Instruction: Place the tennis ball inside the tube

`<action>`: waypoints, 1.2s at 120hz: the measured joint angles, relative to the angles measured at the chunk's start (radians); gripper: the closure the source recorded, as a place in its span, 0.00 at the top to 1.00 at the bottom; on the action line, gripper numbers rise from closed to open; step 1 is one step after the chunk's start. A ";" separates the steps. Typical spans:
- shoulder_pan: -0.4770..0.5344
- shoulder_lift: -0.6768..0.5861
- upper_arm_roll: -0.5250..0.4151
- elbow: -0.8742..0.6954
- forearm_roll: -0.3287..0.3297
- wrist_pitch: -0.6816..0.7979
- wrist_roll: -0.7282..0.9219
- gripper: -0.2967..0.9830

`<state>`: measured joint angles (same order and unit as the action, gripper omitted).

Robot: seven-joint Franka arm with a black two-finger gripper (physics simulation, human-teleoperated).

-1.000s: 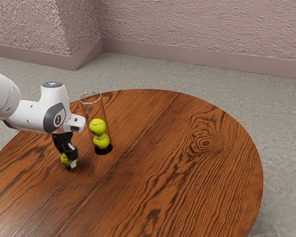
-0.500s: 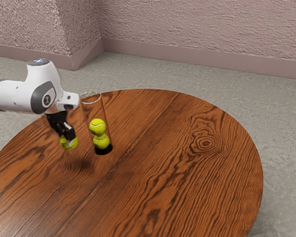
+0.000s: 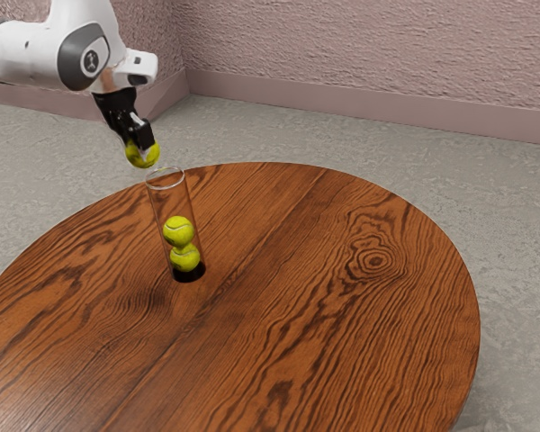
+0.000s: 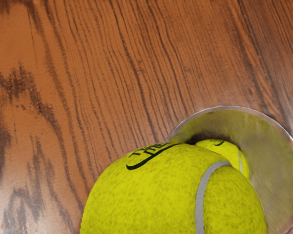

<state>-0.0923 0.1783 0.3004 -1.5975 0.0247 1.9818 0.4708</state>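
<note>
Yellow-green felt covers the tennis ball point(image 3: 142, 156), which is up in the air with the jaws clamped on it at the tip of the black gripper point(image 3: 141, 141). White arm links point(image 3: 83, 49) come in from the exterior view's left. Clear and upright, the tube point(image 3: 168, 203) stands on the wooden tabletop point(image 3: 324, 306), its open mouth facing up. Inside it, the upper ball point(image 3: 178, 231) rests on the lower ball point(image 3: 185, 258), just over a black base point(image 3: 189, 274); the upper part of the tube has room above them. In the exterior view the tennis ball appears higher than the tube's rim point(image 3: 166, 168) and near it, a little toward that view's left. From the wrist, the tennis ball overlaps part of the mouth, so it is outside the tube and off its middle. Grey floor point(image 3: 342, 135) and a rough pinkish wall point(image 3: 369, 45) lie beyond.
</note>
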 joint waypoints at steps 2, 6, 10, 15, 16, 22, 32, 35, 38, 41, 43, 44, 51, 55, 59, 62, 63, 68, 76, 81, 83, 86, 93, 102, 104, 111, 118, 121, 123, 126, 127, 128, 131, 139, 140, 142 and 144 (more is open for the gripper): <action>-0.001 0.007 -0.007 0.014 -0.001 -0.011 0.001 0.27; -0.002 0.024 -0.018 0.044 -0.002 -0.033 0.002 0.26; -0.004 0.038 -0.025 0.064 -0.004 -0.052 0.003 0.26; -0.004 0.050 -0.030 0.077 -0.006 -0.073 0.005 0.26; -0.004 0.052 -0.031 0.078 -0.007 -0.076 0.005 0.26; -0.003 0.067 -0.033 0.085 -0.009 -0.094 0.007 0.26; -0.002 0.084 -0.035 0.088 -0.012 -0.114 0.010 0.25; -0.002 0.088 -0.035 0.088 -0.012 -0.118 0.011 0.25; -0.002 0.092 -0.035 0.088 -0.013 -0.121 0.012 0.25; -0.002 0.094 -0.036 0.088 -0.013 -0.124 0.013 0.24; -0.002 0.095 -0.036 0.089 -0.013 -0.126 0.014 0.24; -0.002 0.095 -0.036 0.089 -0.013 -0.127 0.014 0.25; -0.002 0.097 -0.036 0.089 -0.015 -0.132 0.016 0.31; -0.002 0.097 -0.036 0.091 -0.017 -0.136 0.018 0.35; -0.002 0.097 -0.039 0.095 -0.020 -0.140 0.021 0.38; -0.002 0.097 -0.042 0.097 -0.022 -0.142 0.022 0.41; -0.002 0.097 -0.042 0.098 -0.022 -0.143 0.023 0.41; -0.003 0.097 -0.044 0.102 -0.026 -0.148 0.026 0.44; -0.003 0.095 -0.046 0.121 -0.031 -0.158 0.031 0.45; -0.003 0.095 -0.046 0.143 -0.035 -0.168 0.035 0.51; -0.003 0.094 -0.046 0.154 -0.036 -0.172 0.037 0.53; -0.003 0.093 -0.046 0.169 -0.037 -0.179 0.039 0.55; -0.003 0.089 -0.048 0.199 -0.039 -0.196 0.043 0.61; -0.003 0.083 -0.054 0.220 -0.040 -0.213 0.048 0.65; -0.003 0.081 -0.055 0.224 -0.040 -0.216 0.049 0.66; -0.003 0.071 -0.058 0.234 -0.041 -0.227 0.053 0.69; -0.003 0.059 -0.060 0.238 -0.041 -0.237 0.056 0.71; -0.003 0.054 -0.061 0.239 -0.041 -0.242 0.057 0.71; -0.003 0.052 -0.062 0.240 -0.041 -0.245 0.058 0.72; -0.003 0.048 -0.062 0.240 -0.041 -0.249 0.059 0.72; -0.003 0.047 -0.062 0.240 -0.041 -0.250 0.059 0.73; -0.003 0.046 -0.063 0.240 -0.041 -0.252 0.060 0.73; -0.003 0.044 -0.063 0.241 -0.042 -0.256 0.061 0.73; -0.003 0.040 -0.063 0.240 -0.042 -0.266 0.062 0.74; -0.003 0.040 -0.063 0.241 -0.042 -0.267 0.062 0.74; -0.003 0.039 -0.063 0.241 -0.042 -0.271 0.061 0.74; -0.003 0.037 -0.064 0.241 -0.043 -0.275 0.060 0.75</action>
<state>-0.0954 0.2152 0.2368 -1.3567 -0.0178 1.7064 0.5307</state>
